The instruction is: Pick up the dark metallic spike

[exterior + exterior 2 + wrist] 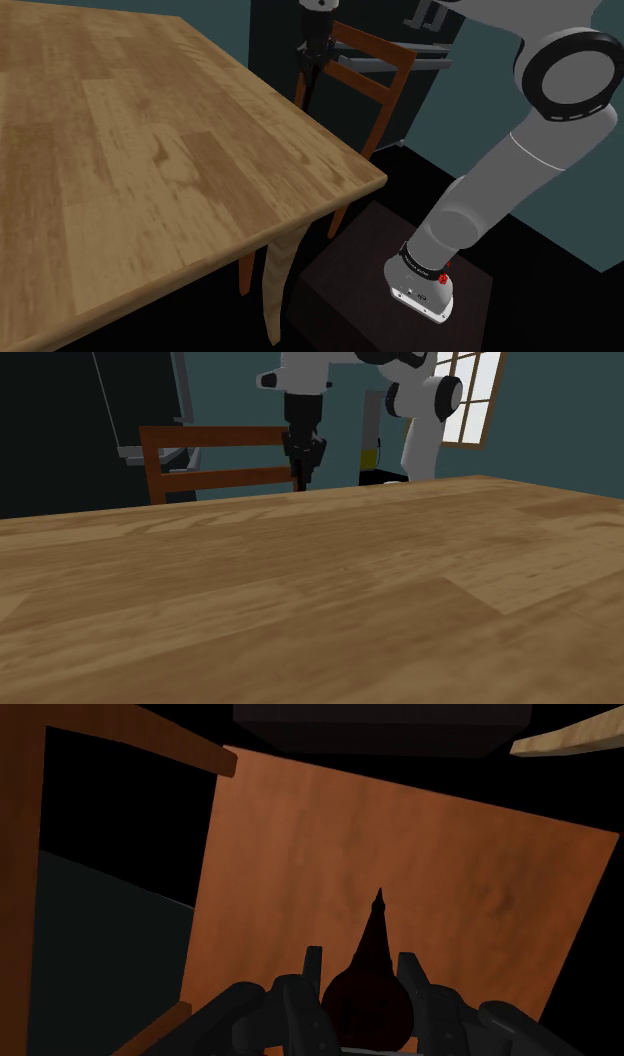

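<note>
The gripper (316,50) is held over a reddish-brown wooden chair (378,62), just beyond the far edge of the table (150,180) — a broad top of light-brown planks. The dark spike (372,949) is pinched between the two black fingers, its tip aimed at the chair's seat. The room is walled in teal (560,452), and a bright window (470,392) is set behind the arm — the floor around the stand (350,285) is rendered near black.
</note>
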### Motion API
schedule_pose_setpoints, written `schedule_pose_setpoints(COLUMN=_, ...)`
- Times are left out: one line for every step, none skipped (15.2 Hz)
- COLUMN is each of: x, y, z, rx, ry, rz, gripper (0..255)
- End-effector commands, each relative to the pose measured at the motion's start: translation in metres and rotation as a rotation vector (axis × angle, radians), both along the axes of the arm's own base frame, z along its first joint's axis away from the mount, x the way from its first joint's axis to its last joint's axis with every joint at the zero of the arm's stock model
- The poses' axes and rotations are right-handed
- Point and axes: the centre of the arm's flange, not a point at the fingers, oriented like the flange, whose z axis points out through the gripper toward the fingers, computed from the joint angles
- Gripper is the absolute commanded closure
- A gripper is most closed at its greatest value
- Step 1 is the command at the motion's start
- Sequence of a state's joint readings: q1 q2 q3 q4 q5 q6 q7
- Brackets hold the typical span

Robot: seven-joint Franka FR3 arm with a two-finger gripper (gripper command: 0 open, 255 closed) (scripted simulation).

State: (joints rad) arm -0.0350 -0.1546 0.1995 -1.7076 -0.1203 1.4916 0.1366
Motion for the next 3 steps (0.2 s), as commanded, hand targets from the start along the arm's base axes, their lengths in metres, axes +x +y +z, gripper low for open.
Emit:
schedule_pose_setpoints(x=-0.0001, y=-0.0005, z=0.0095, rx=0.000, ry=0.000, rz=0.000, gripper=255)
schedule_pose_setpoints(x=-0.0002, y=-0.0005, z=0.0103, rx=0.000, ry=0.000, rz=0.000, gripper=255)
schedule_pose_setpoints(x=-0.0002, y=-0.0005, z=0.0103, rx=0.000, ry=0.000, rz=0.000, gripper=255)
